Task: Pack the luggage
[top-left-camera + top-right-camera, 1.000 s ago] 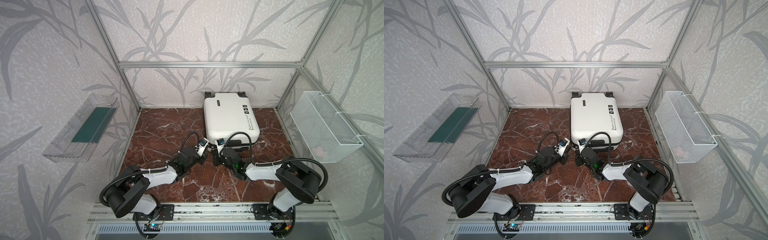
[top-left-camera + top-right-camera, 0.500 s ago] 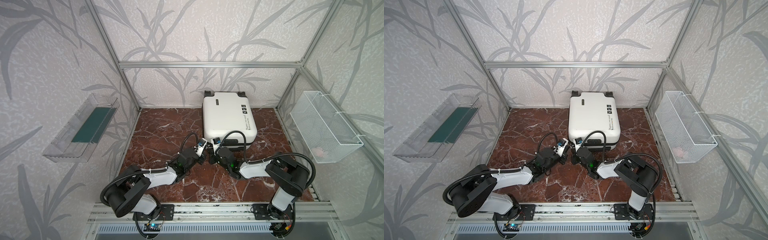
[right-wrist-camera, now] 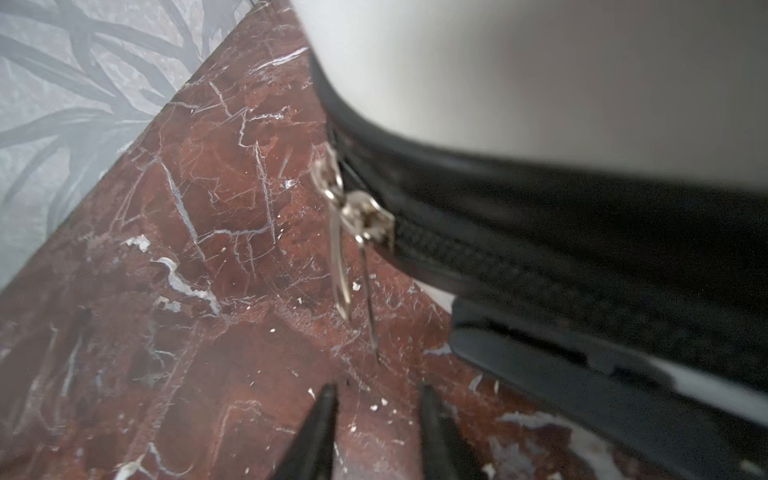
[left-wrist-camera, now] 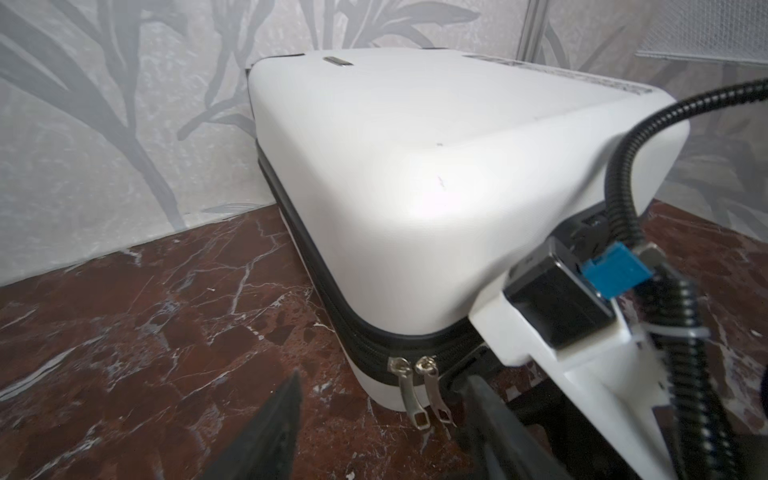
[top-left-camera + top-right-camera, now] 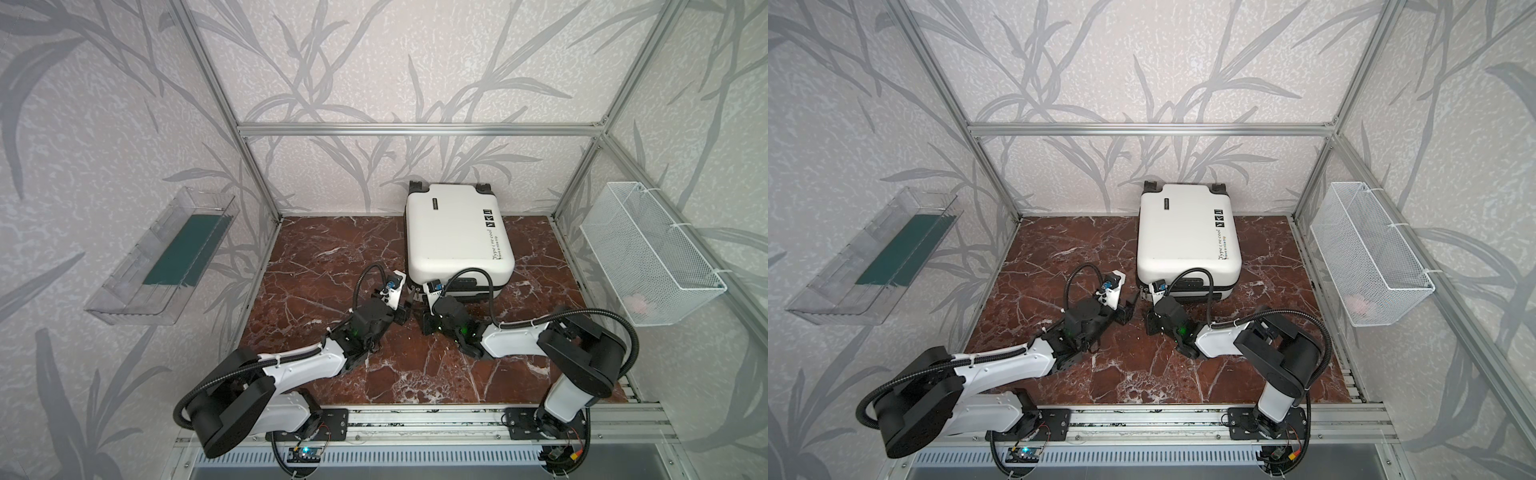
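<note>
Nearest us, the two black-and-white arms rise from the rail at 6 o'clock and lean inward over the red-brown marble-patterned floor (image 5: 332,257). The left gripper (image 4: 382,376) comes in from 7 o'clock with its jaws spread and nothing between them. The right gripper (image 3: 378,390) comes in from 5 o'clock, also parted and empty. The right tips sit low and the left ones higher, close together, just short of the near-left corner of the luggage. There we see two silver metal zipper pulls (image 4: 419,390) hanging side by side from the closed black zipper, touched by neither gripper as far as we can tell. Beyond them the small white hard-shell suitcase (image 5: 455,237) lies flat and shut on the floor at about 12 to 1 o'clock. Its black wheels are against the back wall and its black lettering runs along its right side. On the wall at 9 o'clock hangs a clear plastic tray (image 5: 137,291) with a dark green liner, and at 3 o'clock hangs a white wire-mesh basket (image 5: 648,249) with something pale pink inside.
</note>
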You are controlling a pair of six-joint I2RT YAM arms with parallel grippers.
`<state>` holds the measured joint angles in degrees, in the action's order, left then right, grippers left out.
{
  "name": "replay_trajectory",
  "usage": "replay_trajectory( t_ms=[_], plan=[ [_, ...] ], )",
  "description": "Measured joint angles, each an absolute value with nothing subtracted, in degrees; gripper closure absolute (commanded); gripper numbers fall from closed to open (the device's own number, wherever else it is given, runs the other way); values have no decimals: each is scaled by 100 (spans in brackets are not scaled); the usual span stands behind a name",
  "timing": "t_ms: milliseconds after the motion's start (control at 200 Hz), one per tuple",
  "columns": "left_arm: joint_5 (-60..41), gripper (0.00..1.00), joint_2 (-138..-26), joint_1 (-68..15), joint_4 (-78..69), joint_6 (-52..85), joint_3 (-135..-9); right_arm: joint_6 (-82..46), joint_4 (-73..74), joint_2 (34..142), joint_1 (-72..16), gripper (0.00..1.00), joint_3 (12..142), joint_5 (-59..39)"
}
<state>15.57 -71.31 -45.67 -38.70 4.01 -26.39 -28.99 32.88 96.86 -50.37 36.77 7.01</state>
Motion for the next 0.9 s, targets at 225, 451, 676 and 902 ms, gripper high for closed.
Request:
replay_trajectory(
  t_ms=[225,451,676,902],
  plan=[
    [2075,14,-6462,-4377,-3323,425,-2849,-2888,2598,8919,-5039,1,3548,593],
    [2213,6,-5833,-3675,-2281,480,-3544,-2764,1308,6997,-5041,1,3538,1009],
    [2246,2,-5271,-2696,-1608,607,-3629,-2744,-403,5424,-4268,1,3553,1806],
    [2080,1,-5293,-1638,-1201,784,-3555,-2832,-1761,4845,-2222,1,3586,2102]
  ],
)
